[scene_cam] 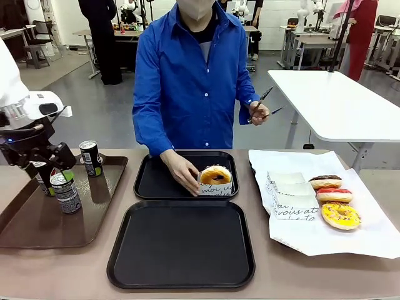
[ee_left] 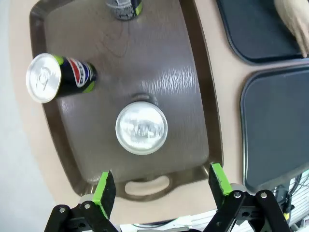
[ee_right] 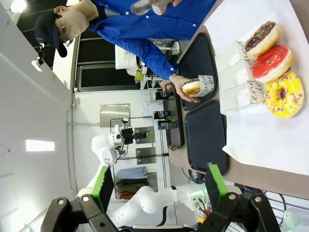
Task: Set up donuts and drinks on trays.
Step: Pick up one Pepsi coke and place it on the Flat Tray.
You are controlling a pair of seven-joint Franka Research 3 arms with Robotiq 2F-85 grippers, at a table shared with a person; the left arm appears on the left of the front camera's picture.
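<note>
Brown worktop (scene_cam: 81, 269) spans the lower frame, with grey open floor and white tables behind the person in blue at its far side. At the left, the long brown tray (scene_cam: 37, 225) carries 3 cans. In the left wrist view the left gripper (ee_left: 161, 188) hangs above it with its fingers apart and nothing between them. A silver-topped can (ee_left: 141, 128) stands upright just ahead, mid-tray. A Pepsi can (ee_left: 58, 77) is nearer the tray's left rim, and a 3rd can (ee_left: 124, 7) is cut off by the top edge. The tray's handle end lies directly under the pads. Only a narrow strip of worktop separates the brown tray's right rim from the 2 black trays. The near black tray (scene_cam: 181, 244) at bottom centre is bare, its front rim close to the worktop's edge. The far black tray (scene_cam: 156, 178) sits just behind it, rims almost touching. There the person's hand (scene_cam: 182, 172) holds a sleeved golden donut (scene_cam: 215, 174) at the tray's right half. White paper (scene_cam: 325, 240) at the right lies just beside both trays. On it sit a chocolate donut (scene_cam: 325, 181), a pink donut (scene_cam: 334, 195) and a yellow donut (scene_cam: 340, 215) beside empty sleeves. The right gripper (ee_right: 159, 186) is raised well clear, fingers apart and empty.
</note>
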